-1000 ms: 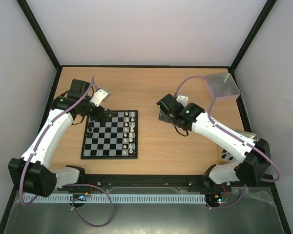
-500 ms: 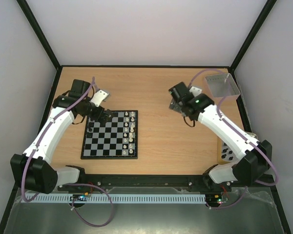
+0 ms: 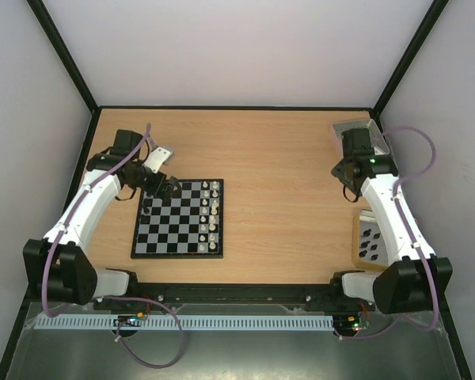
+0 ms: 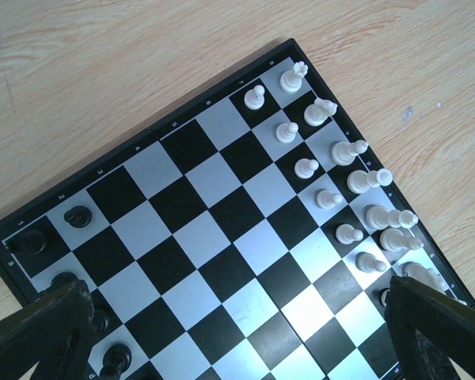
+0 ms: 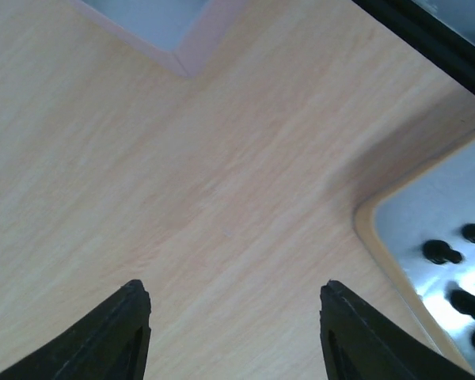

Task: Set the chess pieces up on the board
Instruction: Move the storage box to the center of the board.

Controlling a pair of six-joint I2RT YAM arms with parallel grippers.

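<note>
Beneath the spread left end effector [image 4: 233, 289] lies the board [image 4: 214, 207]; white chess pieces [image 4: 328, 198] line its right edge.

tabletop [image 5: 182, 182]: matt light wood grain. board [image 4: 222, 231]: smooth, semi-gloss checks. chess pieces [image 4: 347, 150]: glossy plastic look. tin [image 5: 363, 225]: shiny metal floor.

We see a board [image 3: 174, 237] left, a tin [image 3: 361, 237] and tray [image 3: 344, 127] right.
The board lies on the table's [image 3: 285, 158] left half. Two rows of pieces [image 3: 214, 214] stand along its right side, a few more at its far left corner. The tin, with pieces inside, lies at the right edge; the tray sits behind it.
</note>
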